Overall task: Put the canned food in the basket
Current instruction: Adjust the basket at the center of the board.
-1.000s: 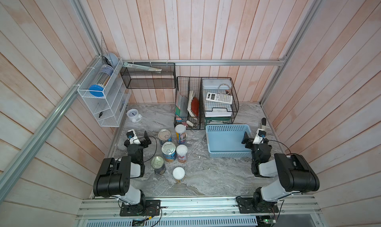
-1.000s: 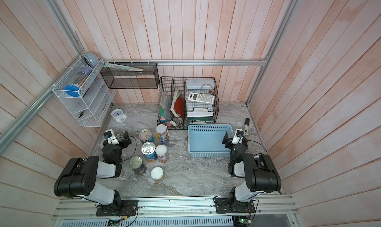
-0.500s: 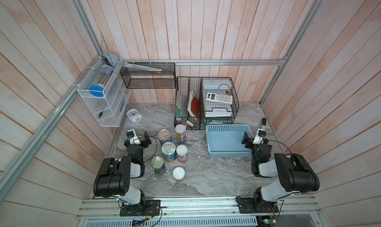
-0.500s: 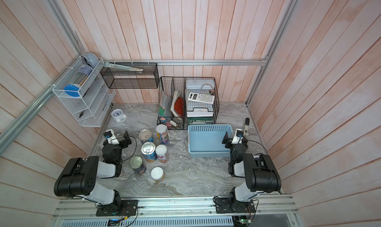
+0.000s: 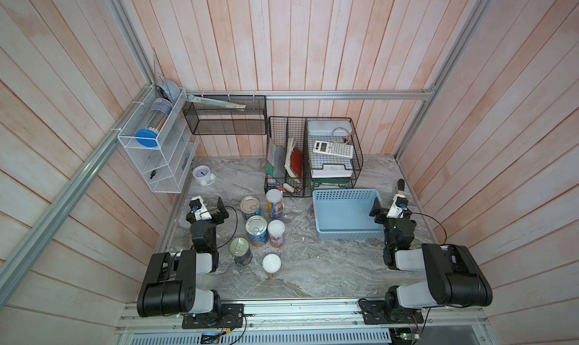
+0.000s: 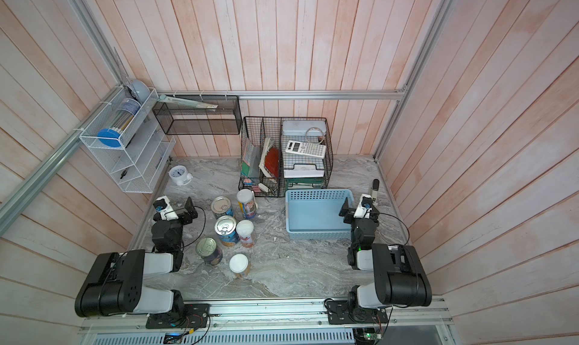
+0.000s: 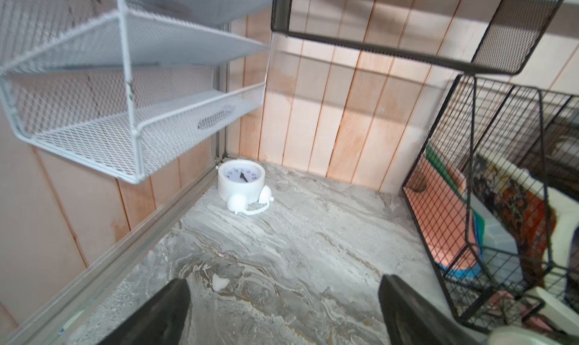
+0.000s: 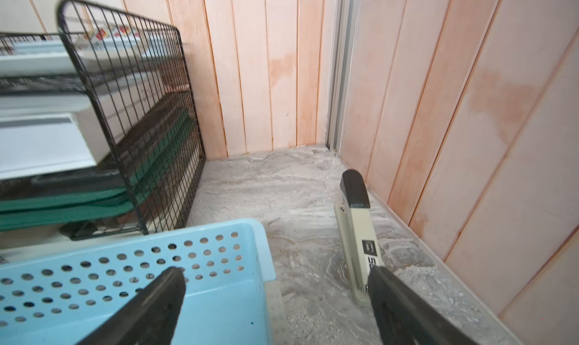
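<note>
Nothing was moved in the last second, tbh. The left pincer (image 7: pixel 283 285) and right pincer (image 8: pixel 274 276) were kept spread wide, nothing gripped. The canned food (image 5: pixel 257 230), six cans, was left standing on the worktop (image 5: pixel 313 265) near the left arm. The basket (image 5: pixel 344 196) was left empty, so nothing's been started.

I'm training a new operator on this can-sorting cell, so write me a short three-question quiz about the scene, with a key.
1. True or false: the basket holds a can.
2. How many cans stand on the table?
3. What lies on the table near the right gripper, by the wall? A) stapler B) mug C) scissors

Key: 1 false, the basket is empty; 2 six; 3 A.
</note>
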You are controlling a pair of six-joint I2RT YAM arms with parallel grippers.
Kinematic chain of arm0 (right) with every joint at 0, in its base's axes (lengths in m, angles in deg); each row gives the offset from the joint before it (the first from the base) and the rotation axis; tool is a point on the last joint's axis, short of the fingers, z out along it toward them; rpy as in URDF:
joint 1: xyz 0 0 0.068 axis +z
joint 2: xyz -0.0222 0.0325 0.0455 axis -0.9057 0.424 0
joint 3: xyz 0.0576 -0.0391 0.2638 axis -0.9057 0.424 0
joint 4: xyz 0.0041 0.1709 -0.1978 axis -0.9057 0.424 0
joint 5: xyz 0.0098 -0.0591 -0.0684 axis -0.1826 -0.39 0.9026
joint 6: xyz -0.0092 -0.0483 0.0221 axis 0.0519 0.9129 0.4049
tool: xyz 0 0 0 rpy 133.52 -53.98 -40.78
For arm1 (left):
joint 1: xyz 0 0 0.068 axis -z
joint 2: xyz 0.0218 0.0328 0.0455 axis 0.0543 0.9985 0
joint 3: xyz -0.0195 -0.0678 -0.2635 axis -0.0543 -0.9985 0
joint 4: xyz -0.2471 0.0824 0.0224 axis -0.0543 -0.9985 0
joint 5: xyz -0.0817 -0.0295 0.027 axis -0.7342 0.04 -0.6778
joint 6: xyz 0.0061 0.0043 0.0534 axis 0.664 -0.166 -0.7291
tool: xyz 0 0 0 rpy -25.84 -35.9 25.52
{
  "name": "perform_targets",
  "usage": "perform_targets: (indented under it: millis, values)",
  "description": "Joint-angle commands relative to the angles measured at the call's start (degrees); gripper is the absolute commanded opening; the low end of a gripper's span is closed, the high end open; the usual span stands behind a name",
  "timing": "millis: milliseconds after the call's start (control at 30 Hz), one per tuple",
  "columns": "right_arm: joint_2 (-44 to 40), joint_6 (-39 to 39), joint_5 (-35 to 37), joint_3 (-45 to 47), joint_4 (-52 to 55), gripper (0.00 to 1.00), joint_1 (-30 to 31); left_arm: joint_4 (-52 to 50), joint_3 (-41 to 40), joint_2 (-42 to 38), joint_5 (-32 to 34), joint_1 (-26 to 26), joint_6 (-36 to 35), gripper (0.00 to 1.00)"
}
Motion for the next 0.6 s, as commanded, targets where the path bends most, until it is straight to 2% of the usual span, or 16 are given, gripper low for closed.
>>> perform_targets:
  millis: [0,67,100,167,233,300,367,433,500,567]
  values:
    - [-6.55,1.04,4.5,0.06,5.61,0.98,2.21,-4.37,-1.53,-7.79,9.78,2.17,-0.14,1.0]
    - [-11.63,0.61,5.96,-2.46,13.95,0.98,3.16,-9.81,-0.9,-14.65,13.15,3.86,-0.14,1.0]
    - [-13.9,0.43,6.01,-4.56,19.38,0.98,3.39,-15.24,0.44,-18.5,17.46,5.23,-0.1,1.0]
    - [-16.49,-2.21,9.32,-10.51,31.75,0.98,3.6,-24.04,3.12,-25.17,22.0,7.08,-1.45,1.0]
    - [-16.11,-4.71,15.2,-18.72,46.93,0.98,3.34,-33.15,6.96,-31.14,29.64,9.73,-1.28,1.0]
    - [-13.22,-5.58,17.93,-26.19,57.54,0.98,2.21,-42.03,11.66,-34.83,31.14,12.8,-0.72,1.0]
    - [-9.21,-6.07,17.02,-33.56,65.89,0.98,0.61,-50.73,18.46,-35.22,31.12,18.0,-1.07,1.0]
    - [-5.63,-5.43,14.52,-38.85,71.47,0.98,-1.26,-60.01,26.37,-32.5,34.39,24.39,-1.21,1.0]
    - [-2.01,-4.67,9.03,-43.04,75.89,0.98,-3.59,-70.42,35.4,-27.95,34.18,30.42,-0.15,1.0]
    - [2.53,-3.77,2.78,-47.41,81.54,0.97,-5.36,-81.81,44.83,-21.88,33.14,36.8,4.61,1.0]
